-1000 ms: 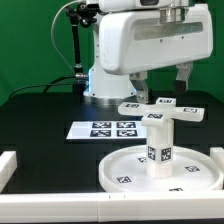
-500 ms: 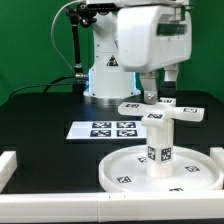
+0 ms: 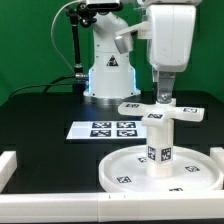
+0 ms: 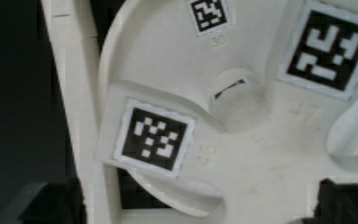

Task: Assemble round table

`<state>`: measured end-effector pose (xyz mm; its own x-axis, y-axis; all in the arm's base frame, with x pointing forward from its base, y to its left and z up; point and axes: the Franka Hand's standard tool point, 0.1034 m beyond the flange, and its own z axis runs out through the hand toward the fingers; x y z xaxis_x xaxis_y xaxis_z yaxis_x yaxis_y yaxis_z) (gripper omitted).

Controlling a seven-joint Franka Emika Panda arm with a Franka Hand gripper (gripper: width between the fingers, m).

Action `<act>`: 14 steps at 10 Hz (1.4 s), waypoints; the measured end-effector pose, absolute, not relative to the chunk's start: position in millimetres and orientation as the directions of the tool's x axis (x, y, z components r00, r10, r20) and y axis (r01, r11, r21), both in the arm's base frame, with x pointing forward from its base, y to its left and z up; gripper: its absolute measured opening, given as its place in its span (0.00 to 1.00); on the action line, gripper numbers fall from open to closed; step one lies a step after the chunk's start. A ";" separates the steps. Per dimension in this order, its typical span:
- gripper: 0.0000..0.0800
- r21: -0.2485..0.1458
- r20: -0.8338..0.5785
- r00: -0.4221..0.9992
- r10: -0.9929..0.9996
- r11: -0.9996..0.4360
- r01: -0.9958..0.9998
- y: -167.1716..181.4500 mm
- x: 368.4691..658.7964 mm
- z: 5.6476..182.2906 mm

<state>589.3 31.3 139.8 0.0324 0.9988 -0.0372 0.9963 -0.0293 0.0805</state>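
Quick status on my round table build. My arm reaches out from its base (image 3: 108, 72) and the last section hangs straight down, wrist vertical. My gripper (image 3: 163, 99) points at the table, right at the back arm of the cross-shaped piece (image 3: 160, 110). From the exterior view the fingertips look very close to the cross, maybe touching, but I can't say for sure. The fingers are wide open. In that view they read as one pale grey narrow shape, and the wrist view only gives me blurry dark blobs at the edge of the picture.

The kit itself looks stacked. The disc (image 3: 116, 170) lies flat on the black mat (image 3: 45, 125) toward the exterior view's right. The cylinder (image 3: 158, 146) stands upright in its middle, and the cross-shaped piece sits level across the top of the cylinder.

The wrist view is crammed with white plastic and a few square tags (image 4: 153, 135), too close for me to sort out which part is which.

The marker board (image 3: 108, 129) lies flat between the disc and the base, apart from both. White bars (image 3: 8, 166) edge the mat.
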 end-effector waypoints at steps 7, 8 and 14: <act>0.81 0.038 -0.125 -0.413 0.902 0.421 0.906 32.1 581.9 130.5; 0.81 0.036 -0.123 -0.411 0.903 0.418 0.908 31.6 580.2 128.8; 0.81 0.025 -0.114 -0.366 0.924 0.371 0.928 33.5 568.1 121.2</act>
<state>568.1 33.5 121.2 -0.3656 0.9238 -0.1138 0.9285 0.3706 0.0254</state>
